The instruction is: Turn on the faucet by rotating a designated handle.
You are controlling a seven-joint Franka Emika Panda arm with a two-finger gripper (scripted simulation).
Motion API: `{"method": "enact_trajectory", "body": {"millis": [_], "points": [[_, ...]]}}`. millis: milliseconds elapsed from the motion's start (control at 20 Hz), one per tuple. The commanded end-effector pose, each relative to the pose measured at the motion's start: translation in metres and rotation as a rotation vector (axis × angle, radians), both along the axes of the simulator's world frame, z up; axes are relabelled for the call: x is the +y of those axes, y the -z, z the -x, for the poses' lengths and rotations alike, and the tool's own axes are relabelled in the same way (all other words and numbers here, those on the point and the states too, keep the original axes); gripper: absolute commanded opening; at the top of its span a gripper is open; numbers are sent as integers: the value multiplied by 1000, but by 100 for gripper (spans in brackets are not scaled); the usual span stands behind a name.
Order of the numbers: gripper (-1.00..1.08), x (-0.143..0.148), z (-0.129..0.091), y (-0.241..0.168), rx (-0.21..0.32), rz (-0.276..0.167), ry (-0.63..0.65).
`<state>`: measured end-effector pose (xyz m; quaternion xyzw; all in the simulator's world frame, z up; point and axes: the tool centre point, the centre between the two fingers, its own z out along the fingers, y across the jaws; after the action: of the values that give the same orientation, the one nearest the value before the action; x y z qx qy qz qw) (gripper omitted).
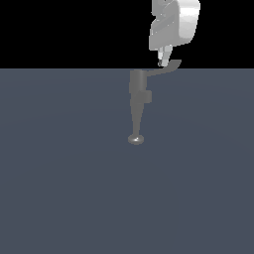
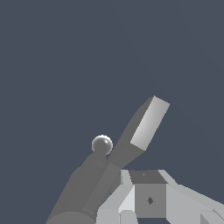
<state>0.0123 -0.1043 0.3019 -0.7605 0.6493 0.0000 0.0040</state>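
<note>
The faucet [image 1: 137, 101] stands a little above the middle of the exterior view, on a flat dark blue-grey floor [image 1: 59, 188]. Its grey body narrows downward to a small round disc that rests on the floor, and a boxy nub sits on the side of the body. From the top of the body the handle [image 1: 167, 68] goes out toward the exterior view's right, thin and slightly curved, with a squared-off tip.

The gripper [image 1: 162, 61] hangs in the upper right part of the same view. Its pale fingers point down and end right at the handle, touching it or almost touching it; I cannot tell which. I also cannot tell how wide the jaws stand.

In the wrist view the faucet [image 2: 85, 188] and the handle [image 2: 142, 129] appear close to the camera, next to pale parts of the gripper [image 2: 146, 199].
</note>
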Motion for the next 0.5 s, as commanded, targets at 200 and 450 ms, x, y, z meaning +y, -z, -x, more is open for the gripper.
{"method": "enact_trajectory", "body": {"millis": [200, 450], "points": [[-100, -28, -9, 3, 4, 5, 30], [-100, -38, -18, 4, 5, 6, 35]]}}
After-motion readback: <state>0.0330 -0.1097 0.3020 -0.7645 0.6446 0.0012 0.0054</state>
